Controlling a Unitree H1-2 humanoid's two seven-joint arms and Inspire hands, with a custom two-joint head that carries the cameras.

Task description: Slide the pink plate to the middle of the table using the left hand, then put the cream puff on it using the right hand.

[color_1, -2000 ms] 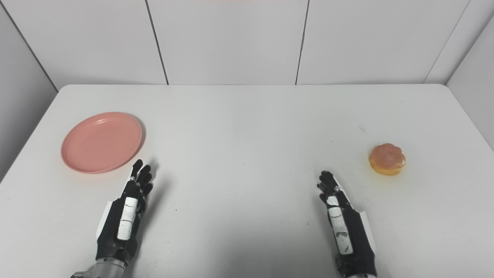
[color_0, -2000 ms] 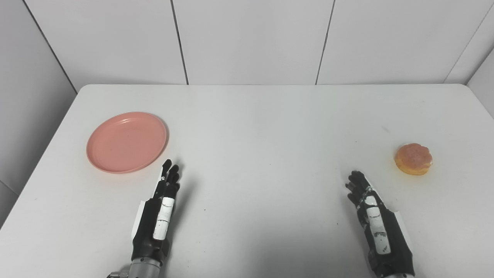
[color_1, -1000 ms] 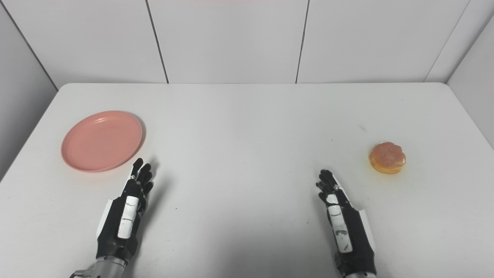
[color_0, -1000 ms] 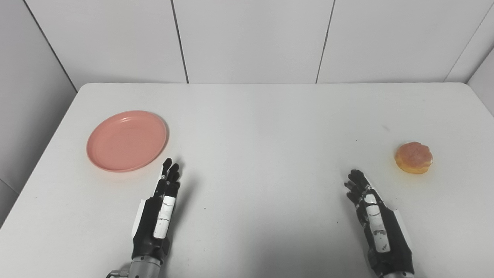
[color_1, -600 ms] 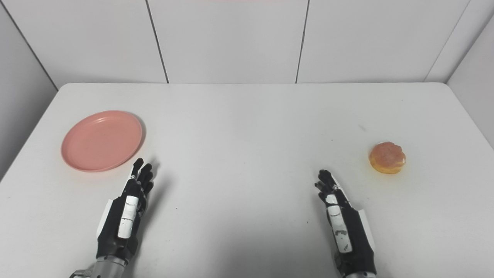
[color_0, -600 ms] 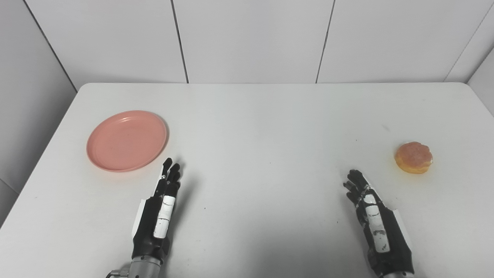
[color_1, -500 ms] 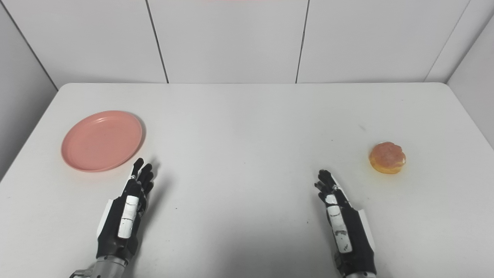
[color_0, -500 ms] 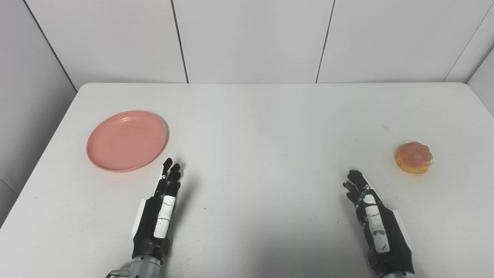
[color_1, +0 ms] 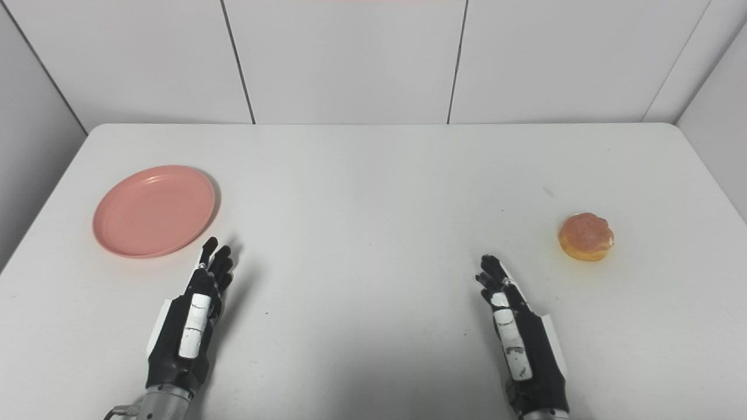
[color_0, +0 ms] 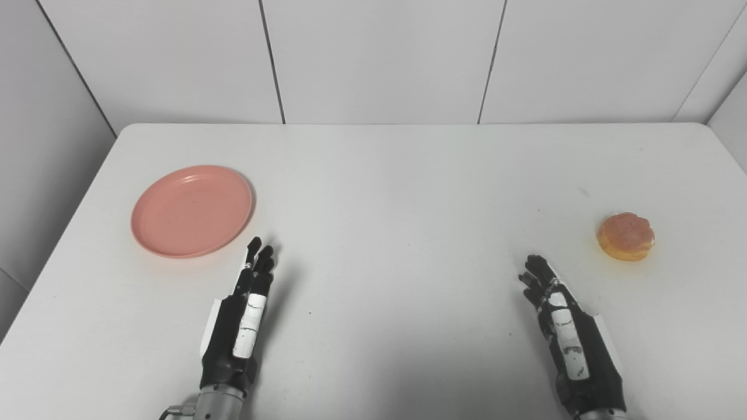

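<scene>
- A pink plate [color_0: 192,210] lies flat on the left side of a white table [color_0: 397,186], well short of the table's middle, with nothing on it.
- A cream puff [color_0: 625,236], golden at the rim and pinkish on top, sits alone near the table's right edge, well apart from the plate.
- The robot's left hand [color_0: 238,326] reaches in from the bottom edge, black with white panels, its fingers [color_0: 257,265] stretched straight forward and grasping nothing; the fingertips point toward the plate's near right rim and stop just short of it.
- The right hand [color_0: 569,335] mirrors it on the other side, fingers extended and likewise empty, aimed left of the cream puff and clearly apart from it.
- Both hands are edge-up over the near part of the table, casting soft shadows on the surface to their inner side.
- Pale wall panels [color_1: 350,58] with dark seams close off the table behind and at both sides.
</scene>
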